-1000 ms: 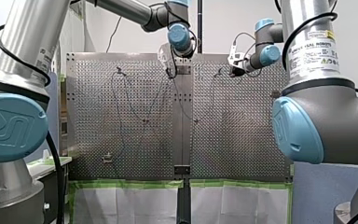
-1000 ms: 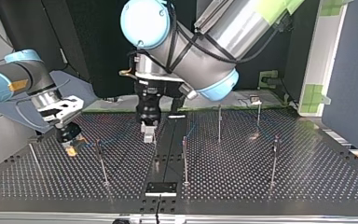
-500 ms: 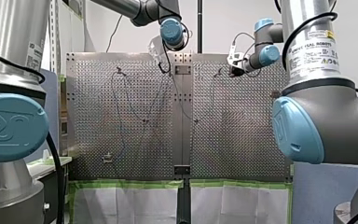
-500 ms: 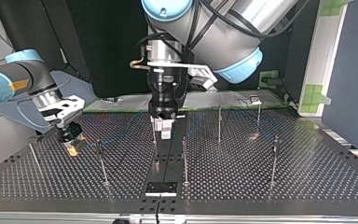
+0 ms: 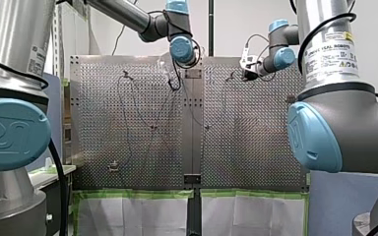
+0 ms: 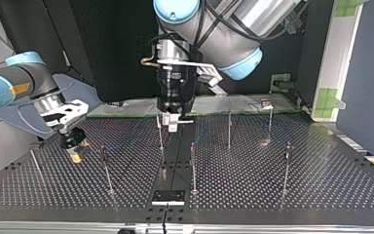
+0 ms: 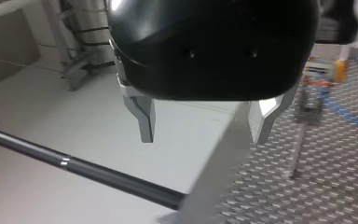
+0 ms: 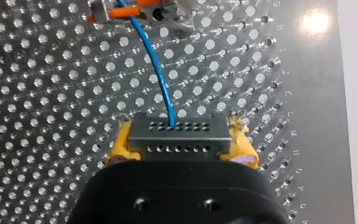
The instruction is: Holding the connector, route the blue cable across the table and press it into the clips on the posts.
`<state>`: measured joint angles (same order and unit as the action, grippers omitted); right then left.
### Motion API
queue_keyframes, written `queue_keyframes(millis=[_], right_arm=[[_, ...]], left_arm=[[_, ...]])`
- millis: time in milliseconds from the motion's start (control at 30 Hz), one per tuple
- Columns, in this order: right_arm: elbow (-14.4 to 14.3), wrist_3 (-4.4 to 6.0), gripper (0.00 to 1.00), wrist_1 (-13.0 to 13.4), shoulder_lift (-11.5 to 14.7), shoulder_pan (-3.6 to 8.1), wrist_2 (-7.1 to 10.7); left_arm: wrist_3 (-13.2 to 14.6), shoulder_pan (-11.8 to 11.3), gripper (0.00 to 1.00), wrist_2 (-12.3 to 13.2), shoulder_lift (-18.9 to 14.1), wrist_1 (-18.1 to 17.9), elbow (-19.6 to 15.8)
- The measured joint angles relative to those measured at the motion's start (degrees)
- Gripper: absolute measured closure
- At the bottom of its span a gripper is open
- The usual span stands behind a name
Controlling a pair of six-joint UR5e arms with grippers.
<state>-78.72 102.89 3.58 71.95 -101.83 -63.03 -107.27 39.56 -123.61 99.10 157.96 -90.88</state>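
My right claw (image 8: 179, 127) grips the grey connector (image 8: 177, 142) between yellow pads. The blue cable (image 8: 156, 65) runs ahead to an orange fitting (image 8: 130, 11) on the worktop (image 8: 51, 93), clear only in its wrist view. My left claw (image 7: 204, 133) hangs open and empty. Only the front view shows a "UNIVERSAL ROBOTS" label (image 5: 332, 51).

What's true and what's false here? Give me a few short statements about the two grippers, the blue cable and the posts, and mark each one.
1. My right gripper is shut on the connector. True.
2. My left gripper holds the blue cable. False: its fingers are open with nothing between them.
3. The blue cable runs from the connector ahead to an orange part on the table. True.
4. In the top view my right arm enters at the right. False: it enters at the left.
5. The posts lie flat. False: they stand upright on the table.
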Motion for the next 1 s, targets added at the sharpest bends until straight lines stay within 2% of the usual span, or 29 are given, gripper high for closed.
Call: queue_keyframes(millis=[367, 1000], right_arm=[[0.00, -0.04, 1.00, -0.06, 0.00, 0.13, 0.00], [-0.32, -0.05, 1.00, 0.03, -0.06, 0.53, -0.12]], left_arm=[[0.49, 1.14, 0.00, -0.14, 5.25, -5.32, -5.32], [0.58, 1.40, 0.00, 0.08, 14.73, -14.80, -14.80]])
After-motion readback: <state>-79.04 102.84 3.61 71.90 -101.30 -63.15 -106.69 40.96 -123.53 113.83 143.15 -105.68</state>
